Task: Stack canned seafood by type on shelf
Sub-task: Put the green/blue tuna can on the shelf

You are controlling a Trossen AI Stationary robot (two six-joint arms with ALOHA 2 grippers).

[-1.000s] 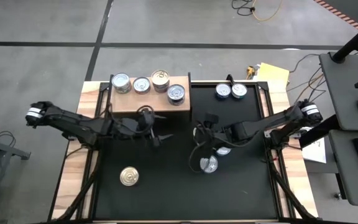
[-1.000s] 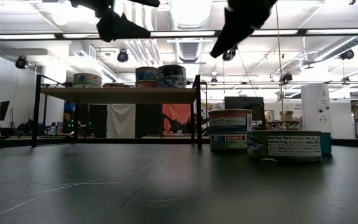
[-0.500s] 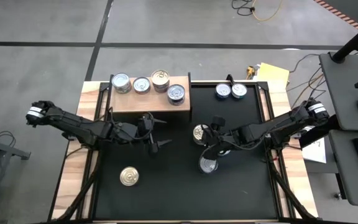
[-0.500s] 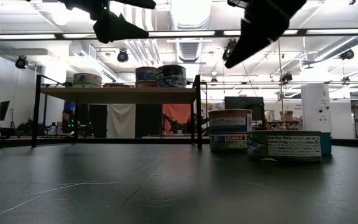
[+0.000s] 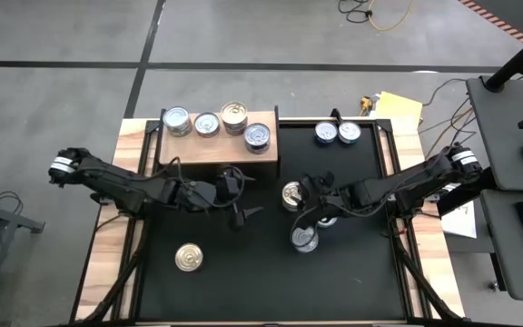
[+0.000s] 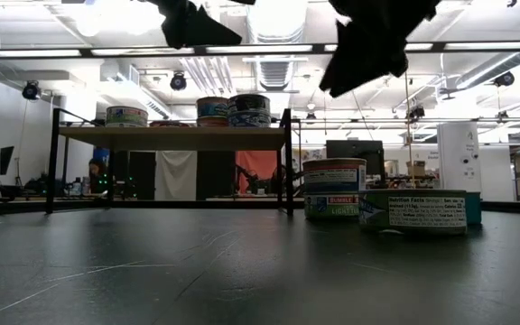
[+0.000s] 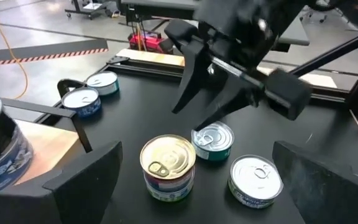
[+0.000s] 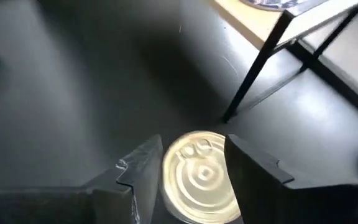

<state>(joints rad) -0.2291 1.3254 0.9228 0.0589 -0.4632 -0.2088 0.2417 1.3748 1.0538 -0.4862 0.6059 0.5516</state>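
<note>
The black counter (image 5: 243,291) carries the wooden shelf (image 5: 216,150) at its far left, with six tins on top. The right tool (image 8: 188,165) hangs over a gold-topped tin (image 5: 291,194) just right of the shelf, fingers apart above it, not clamped. The left tool (image 5: 243,195) hovers nearby, fingers spread wide, empty.

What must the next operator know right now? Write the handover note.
Left end effector: open, empty, above mid-table.
Right end effector: open, above a gold-top can that sits on another can.
Done: six cans on the shelf.
Left: that gold-top can and the one under it, two silver cans beside it, two rear cans, one front gold can.
</note>
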